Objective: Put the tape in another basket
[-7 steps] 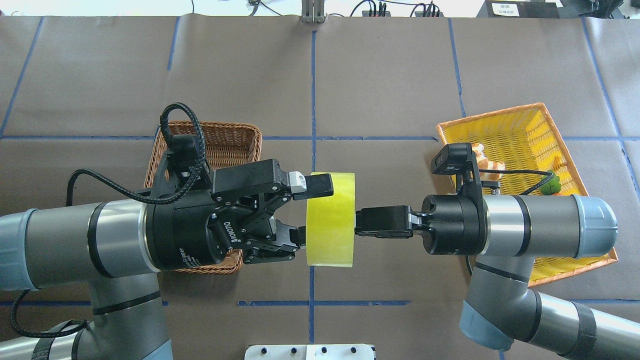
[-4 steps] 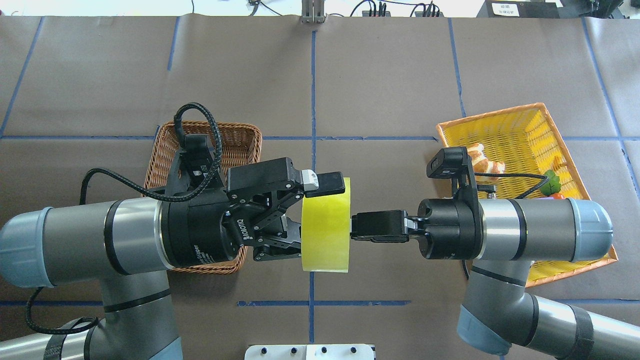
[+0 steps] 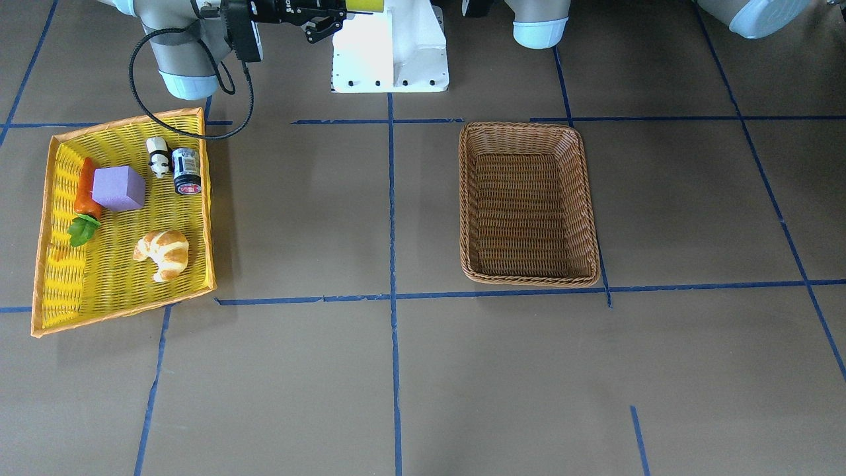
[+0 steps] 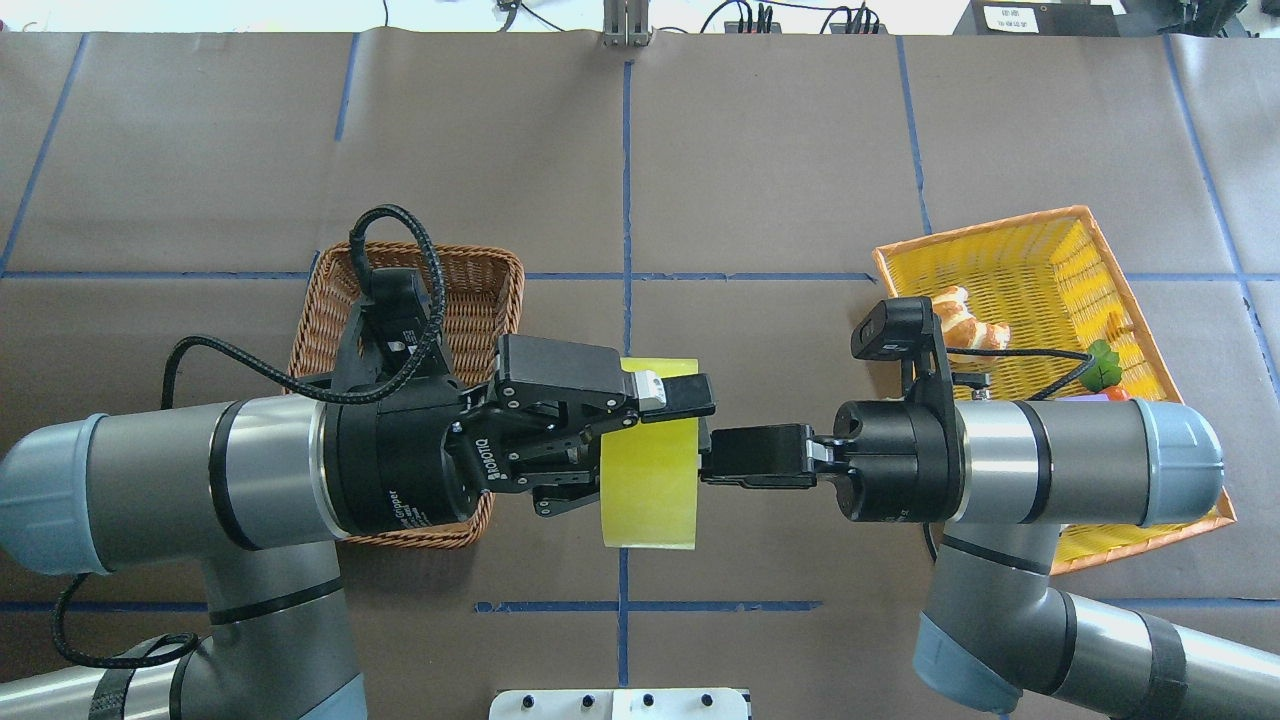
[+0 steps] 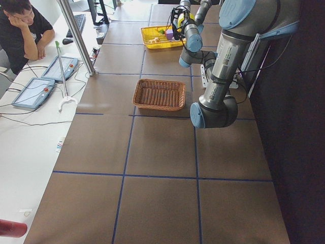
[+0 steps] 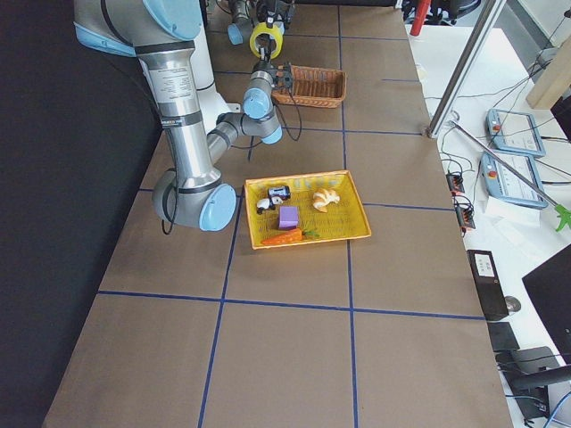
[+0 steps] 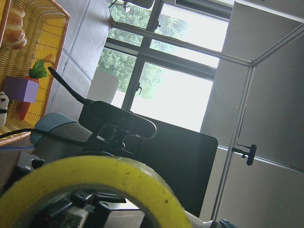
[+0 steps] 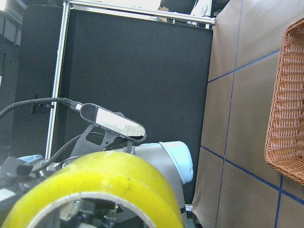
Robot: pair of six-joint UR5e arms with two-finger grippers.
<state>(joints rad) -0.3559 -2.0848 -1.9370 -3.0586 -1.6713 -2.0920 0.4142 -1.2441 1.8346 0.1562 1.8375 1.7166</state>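
Both arms reach toward each other above mid-table, wrists level. The right gripper (image 4: pixel 715 456) is clamped on the tape (image 4: pixel 650 512). The left gripper (image 4: pixel 655 440) lays one finger (image 4: pixel 685 394) across the tape, the other finger hidden, so its grip is unclear.

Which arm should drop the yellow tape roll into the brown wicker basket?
Left: the brown woven wicker basket lies on the left arm's side, and the left gripper is at the yellow-green tape roll.
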